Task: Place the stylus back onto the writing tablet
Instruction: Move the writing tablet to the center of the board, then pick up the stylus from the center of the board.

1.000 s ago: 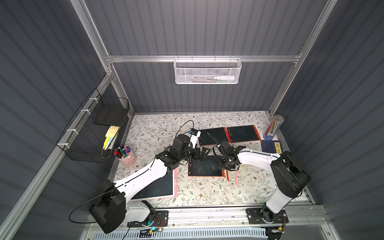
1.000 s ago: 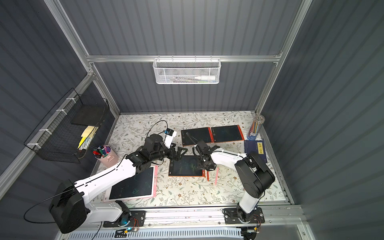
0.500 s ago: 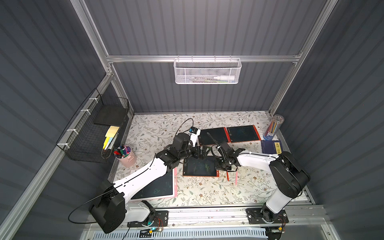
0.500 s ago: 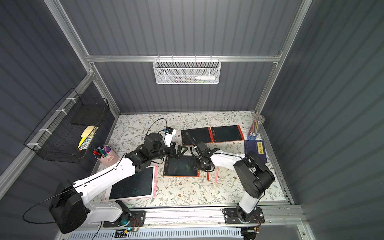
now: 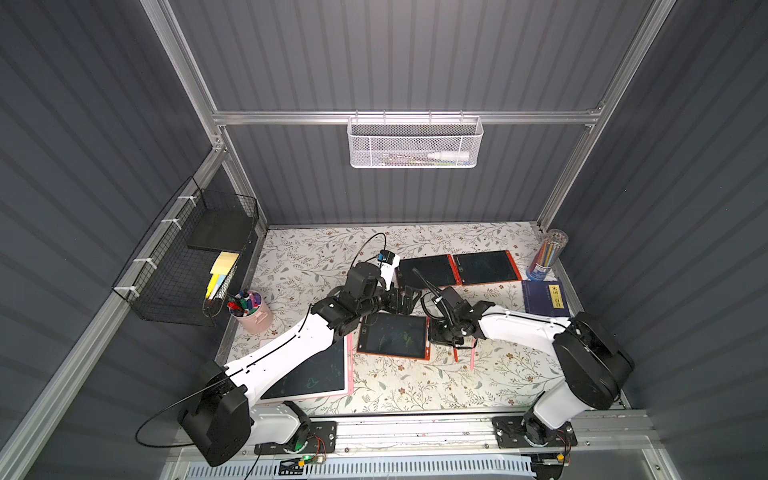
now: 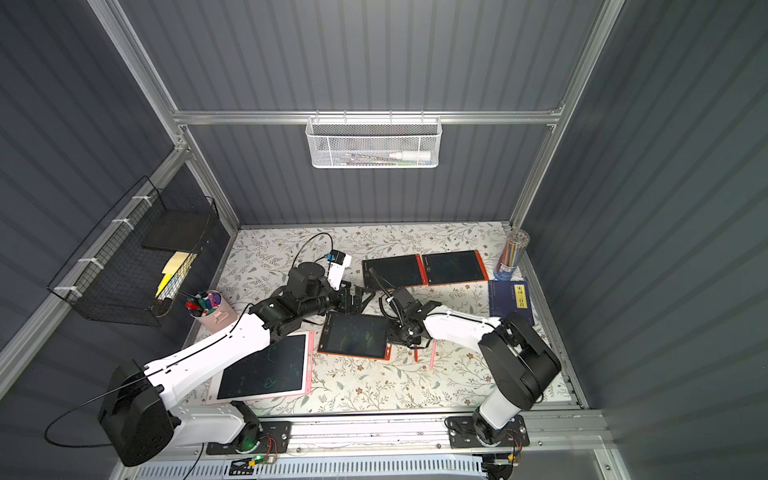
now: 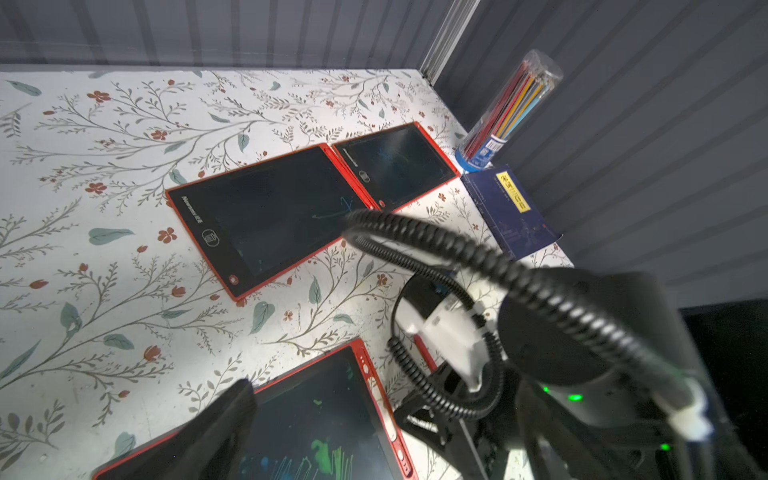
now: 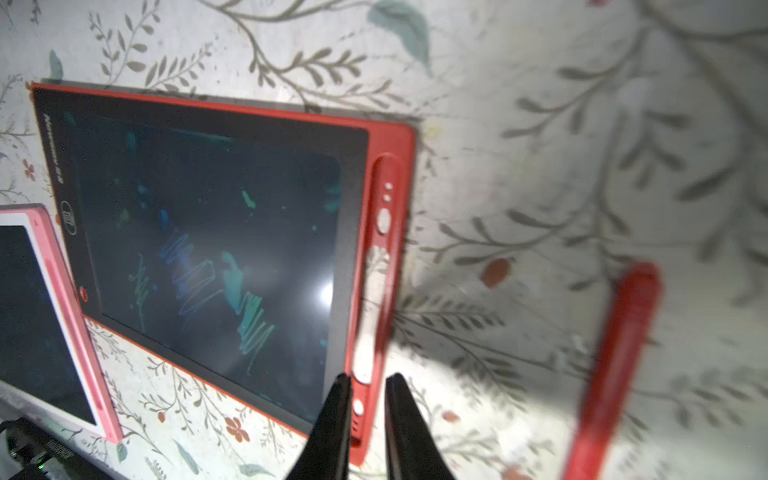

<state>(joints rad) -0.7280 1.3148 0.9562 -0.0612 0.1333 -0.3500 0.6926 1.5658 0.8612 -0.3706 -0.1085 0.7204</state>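
None of the placing is done yet: the red stylus (image 8: pixel 615 365) lies on the table (image 8: pixel 498 124), apart from the writing tablet (image 8: pixel 208 249), whose edge slot (image 8: pixel 374 291) looks empty. My right gripper (image 8: pixel 370 386) hangs over that edge, fingers a narrow gap apart; whether they pinch the rim I cannot tell. My left gripper (image 5: pixel 401 301) stands wide and empty near the tablet. Picking up and seating the stylus remain.

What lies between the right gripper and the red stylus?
Only bare floral tabletop lies between the right gripper and the red stylus, shown in the right wrist view.
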